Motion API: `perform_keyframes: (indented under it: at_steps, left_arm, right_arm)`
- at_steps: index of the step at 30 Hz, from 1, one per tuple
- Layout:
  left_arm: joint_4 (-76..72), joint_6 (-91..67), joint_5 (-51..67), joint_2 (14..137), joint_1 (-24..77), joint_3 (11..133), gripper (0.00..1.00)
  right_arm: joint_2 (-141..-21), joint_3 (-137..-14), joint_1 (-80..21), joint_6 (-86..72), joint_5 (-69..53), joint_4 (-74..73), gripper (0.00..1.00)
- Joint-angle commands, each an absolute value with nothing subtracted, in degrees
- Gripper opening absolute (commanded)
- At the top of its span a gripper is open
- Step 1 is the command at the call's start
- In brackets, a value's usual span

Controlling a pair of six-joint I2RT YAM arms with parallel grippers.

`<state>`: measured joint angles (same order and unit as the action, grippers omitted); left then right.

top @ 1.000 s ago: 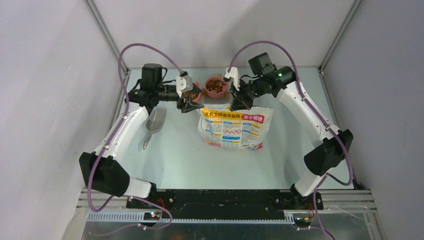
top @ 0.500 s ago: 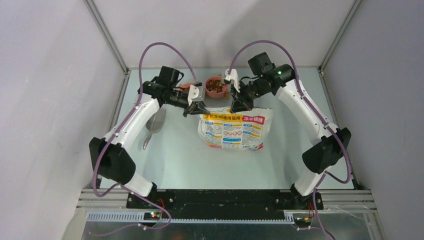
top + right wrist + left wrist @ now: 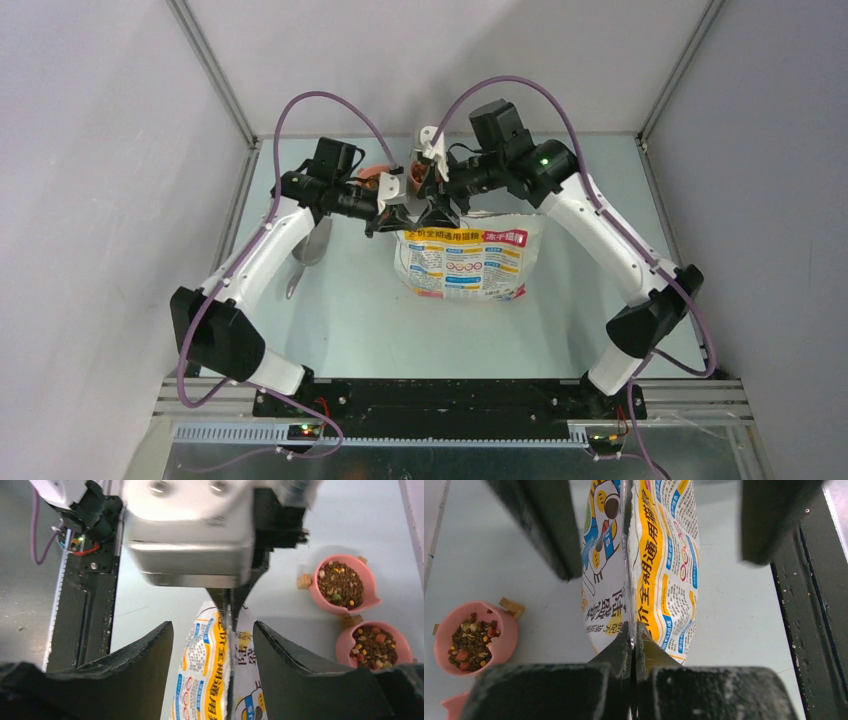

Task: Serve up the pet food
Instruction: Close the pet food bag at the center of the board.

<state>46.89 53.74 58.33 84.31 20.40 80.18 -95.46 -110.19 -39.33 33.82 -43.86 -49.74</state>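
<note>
L pincer (image 3: 633,632) clamped on bag (image 3: 664,555) top seam. R pincer (image 3: 212,625) wide, straddling same seam. The pet food (image 3: 341,584) sits in two pink bowls (image 3: 314,586) at bag's 12 o'clock, half-screened by wrists from above. Scoop (image 3: 310,245) on desk (image 3: 350,300), bag's 9 o'clock.

**Left arm** (image 3: 262,248): rises from its base at the near left, elbow low and out to the left, forearm reaching far and right toward the middle.

**Right arm** (image 3: 600,232): mirrors this from the near right, elbow out to the right.

**Wrists:** they face each other at the far middle.

**Left gripper** (image 3: 633,636): jaws closed, pinching the top edge of the bag (image 3: 664,555).

**Right gripper** (image 3: 212,626): jaws spread wide, one finger on either side of the left gripper's tips.
</note>
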Motion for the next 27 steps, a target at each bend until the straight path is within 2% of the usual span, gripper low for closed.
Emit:
perform_keyframes:
  at_steps: [1,7,9,10,12,14,22,27]
  left_arm:
    - [43.6,53.3,59.1,80.2,19.7,81.6,0.00]
    - [40.3,54.0,57.8,79.2,19.6,78.9,0.00]
    - [38.0,53.1,56.9,78.7,19.5,77.4,0.00]
    - [36.2,52.4,56.4,78.2,19.5,76.3,0.00]
    - [33.8,51.7,55.4,77.5,19.3,74.7,0.00]
    - [32.1,51.1,54.7,77.0,18.7,73.3,0.00]
    - [32.3,53.0,54.9,75.8,13.8,70.0,0.00]
    - [32.2,53.6,54.4,75.5,11.9,68.8,0.00]
  right_arm:
    - [-98.2,-112.2,-39.2,33.4,-41.0,-47.9,0.63]
    - [-100.8,-113.0,-39.2,35.2,-41.0,-49.1,0.57]
    - [-101.6,-113.4,-39.2,35.6,-41.1,-49.9,0.51]
    - [-101.8,-113.4,-39.2,35.7,-41.0,-50.0,0.41]
    - [-102.1,-113.4,-39.2,36.0,-40.5,-50.8,0.30]
    - [-102.1,-113.4,-39.1,36.9,-39.9,-52.1,0.24]
    - [-100.7,-113.5,-36.8,40.1,-36.8,-59.5,0.19]
    - [-99.4,-113.6,-35.2,41.6,-34.1,-62.2,0.06]
